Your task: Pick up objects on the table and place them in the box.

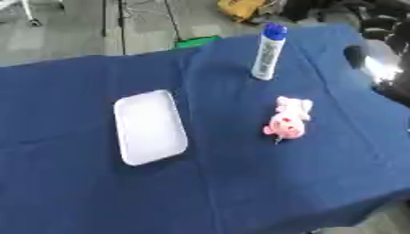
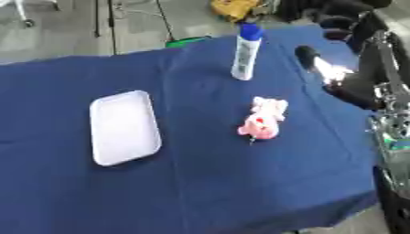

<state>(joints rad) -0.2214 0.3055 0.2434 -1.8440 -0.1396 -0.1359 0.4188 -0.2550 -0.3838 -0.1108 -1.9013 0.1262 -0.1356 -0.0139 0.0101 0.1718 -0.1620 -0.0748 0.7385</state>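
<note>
A white shallow box (image 1: pixel 150 126) lies on the blue tablecloth (image 1: pixel 80 183), left of the middle. To its right a small pink plush toy (image 1: pixel 288 121) lies on the cloth. Behind the toy a white bottle with a blue cap (image 1: pixel 268 51) stands upright. My right hand (image 2: pixel 314 61) comes in at the upper right, above the cloth's far right edge. It is apart from the bottle and the toy, and glare hides its shape. My left hand shows in neither view.
My right arm (image 2: pixel 384 91), black with silver joints, fills the right edge of the right eye view. Beyond the far table edge lie a green thing (image 1: pixel 196 42) and a yellow thing (image 1: pixel 240 8) on the floor.
</note>
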